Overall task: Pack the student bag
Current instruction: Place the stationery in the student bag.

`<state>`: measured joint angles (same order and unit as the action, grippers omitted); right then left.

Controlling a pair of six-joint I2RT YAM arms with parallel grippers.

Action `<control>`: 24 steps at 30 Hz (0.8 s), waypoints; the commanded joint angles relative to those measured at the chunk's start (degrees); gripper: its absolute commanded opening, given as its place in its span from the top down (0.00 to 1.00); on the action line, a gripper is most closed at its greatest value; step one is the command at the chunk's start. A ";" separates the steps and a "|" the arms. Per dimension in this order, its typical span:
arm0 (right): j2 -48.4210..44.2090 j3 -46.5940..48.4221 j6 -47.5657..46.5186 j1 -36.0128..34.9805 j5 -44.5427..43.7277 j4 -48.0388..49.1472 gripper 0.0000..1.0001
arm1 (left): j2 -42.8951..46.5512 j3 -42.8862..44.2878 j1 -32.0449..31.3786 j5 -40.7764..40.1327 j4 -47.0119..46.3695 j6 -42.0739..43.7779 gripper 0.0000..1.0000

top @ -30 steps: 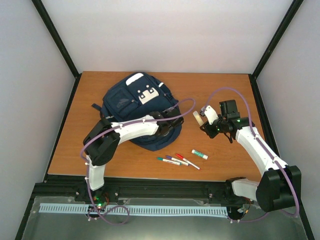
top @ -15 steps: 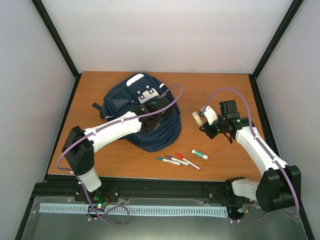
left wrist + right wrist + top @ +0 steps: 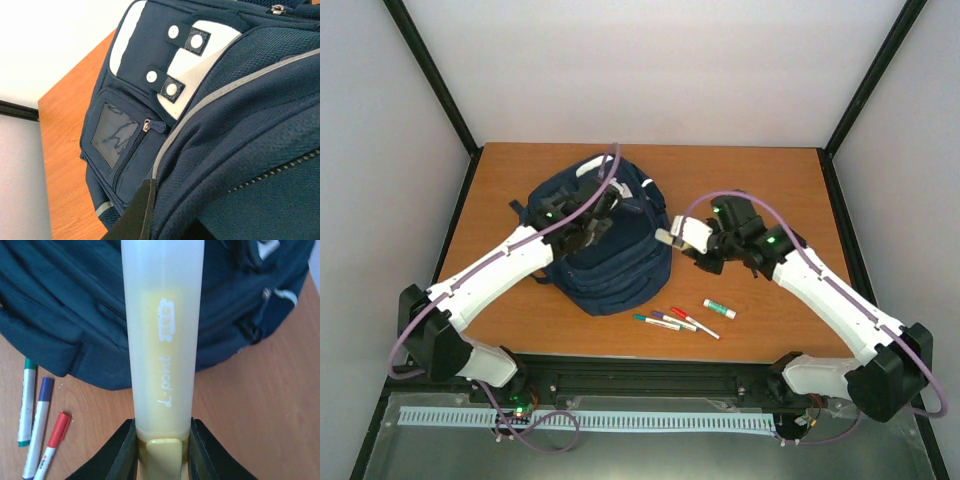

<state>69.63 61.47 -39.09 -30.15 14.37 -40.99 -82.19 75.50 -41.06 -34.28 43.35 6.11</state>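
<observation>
Bag (image 3: 610,255): navy backpack with grey stripes, lying flat on the table (image 3: 770,185) left of centre. Its white patch with press studs is at the far end, and a small zip pocket with a clear window shows in the left wrist view. Left claw (image 3: 592,218): over the upper part of the bag, jaws together, with one dark finger (image 3: 141,212) against the fabric beside a grey stripe. Whether any cloth is pinched cannot be told. Right claw (image 3: 705,250): just beside the bag's right edge, clamped on the butt of a tube (image 3: 162,330). Tube: translucent white with a yellowish fill and pale lettering, held roughly level, its free end over the bag's rim. Markers (image 3: 668,320): a loose cluster on the table near the bag's near edge; green, blue and red caps can be made out in the right wrist view. Stick (image 3: 720,309): white with a green middle, lying alone on the table to the right of the markers, apart from them and from the bag.
</observation>
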 commanded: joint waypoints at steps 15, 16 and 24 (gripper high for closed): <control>13.55 10.36 -27.09 -29.90 -37.09 6.92 0.91 | 6.82 -1.44 9.58 14.97 -11.03 -4.88 0.99; 14.60 11.43 -27.68 -30.04 -37.47 7.71 0.91 | 6.91 -1.33 9.60 15.16 -11.02 -4.88 0.99; 21.81 16.33 -33.76 -30.33 -38.77 15.95 0.88 | 8.05 -1.30 10.03 15.72 -10.88 -5.66 0.99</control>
<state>88.92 75.22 -68.10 -59.92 -20.93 -31.97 -78.24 71.88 -32.12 -17.93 40.27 2.79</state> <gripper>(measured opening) 0.234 0.012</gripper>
